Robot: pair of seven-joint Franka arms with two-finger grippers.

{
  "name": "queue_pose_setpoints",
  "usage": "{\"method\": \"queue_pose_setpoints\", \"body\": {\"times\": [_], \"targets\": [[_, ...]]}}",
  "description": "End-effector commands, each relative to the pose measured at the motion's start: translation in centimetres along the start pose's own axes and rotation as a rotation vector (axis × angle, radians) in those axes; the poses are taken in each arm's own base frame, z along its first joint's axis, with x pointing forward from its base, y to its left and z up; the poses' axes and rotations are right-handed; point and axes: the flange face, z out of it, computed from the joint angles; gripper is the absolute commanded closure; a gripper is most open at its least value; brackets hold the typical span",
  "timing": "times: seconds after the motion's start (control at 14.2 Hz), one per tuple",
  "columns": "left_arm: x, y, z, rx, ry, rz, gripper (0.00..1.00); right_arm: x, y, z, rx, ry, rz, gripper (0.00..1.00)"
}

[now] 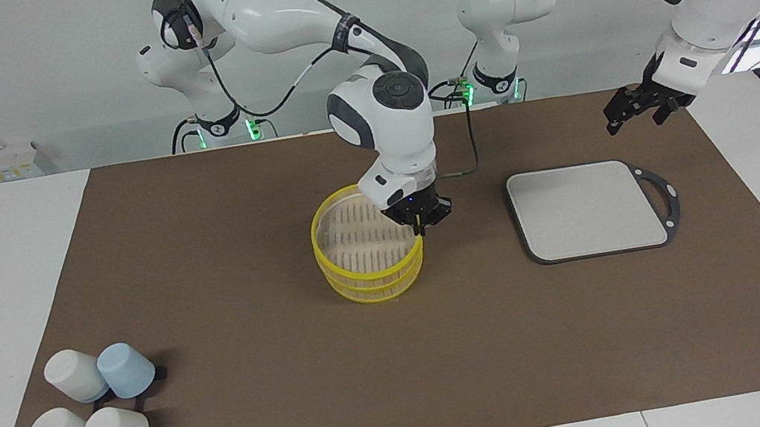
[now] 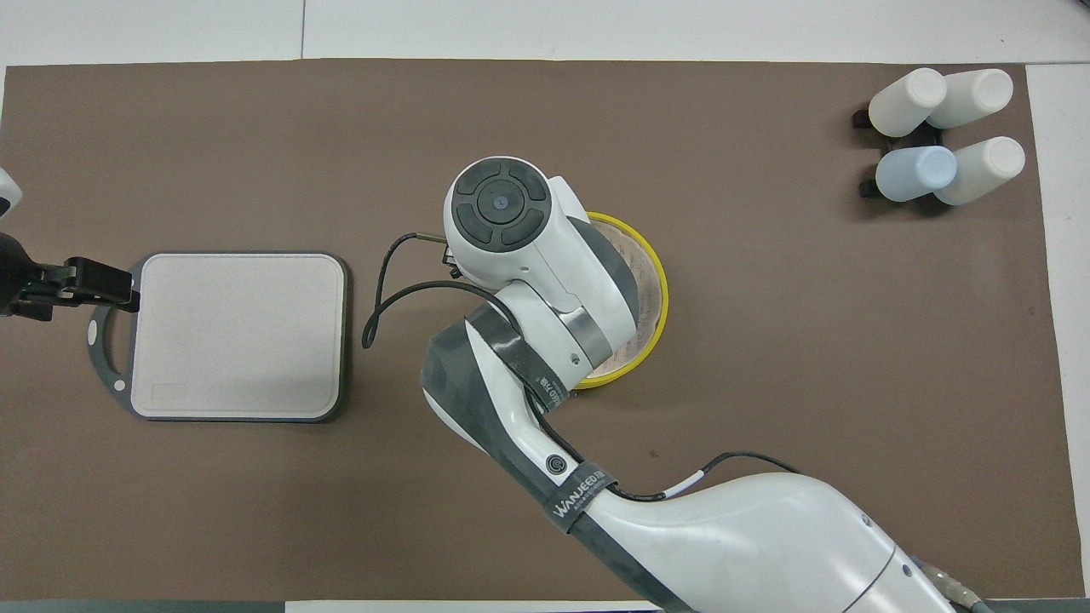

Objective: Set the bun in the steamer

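Observation:
The steamer (image 1: 362, 246) stands at the middle of the brown mat, two yellow-rimmed tiers stacked almost in line, its slatted floor bare. My right gripper (image 1: 418, 227) is shut on the upper tier's yellow rim, on the side toward the left arm's end. In the overhead view the right arm covers most of the steamer (image 2: 654, 281) and hides that gripper. My left gripper (image 1: 626, 119) hangs open in the air by the handle end of the grey board (image 1: 586, 209), holding nothing. The bun is out of view.
The grey board (image 2: 238, 336), with a black rim and loop handle, lies bare toward the left arm's end. Several white and blue cups (image 1: 97, 414) lie clustered on a small rack at the right arm's end, farther from the robots. The left gripper (image 2: 106, 288) shows beside the board's handle.

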Motion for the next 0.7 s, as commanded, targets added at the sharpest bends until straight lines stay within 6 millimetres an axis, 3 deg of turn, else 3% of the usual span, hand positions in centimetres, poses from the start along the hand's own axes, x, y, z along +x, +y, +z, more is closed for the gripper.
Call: {"method": "queue_pose_setpoints", "body": {"times": [0.0,0.21,0.56,0.63], "targets": [[-0.5,-0.3,0.2,0.020,0.013,0.015,0.00,-0.5,0.0,0.3,0.008,0.001,0.027,1.00],[-0.6,-1.3,0.2,0.018,0.013,-0.005,0.00,-0.6,0.1,0.4,0.007,0.001,0.027,1.00],[-0.6,-1.0,-0.3,0.019,0.024,-0.006,0.00,-0.9,-0.1,0.4,0.003,-0.001,0.043,1.00],[-0.6,-0.9,-0.3,0.019,0.026,-0.003,0.00,-1.8,-0.7,0.3,0.002,-0.003,0.029,1.00]]}}
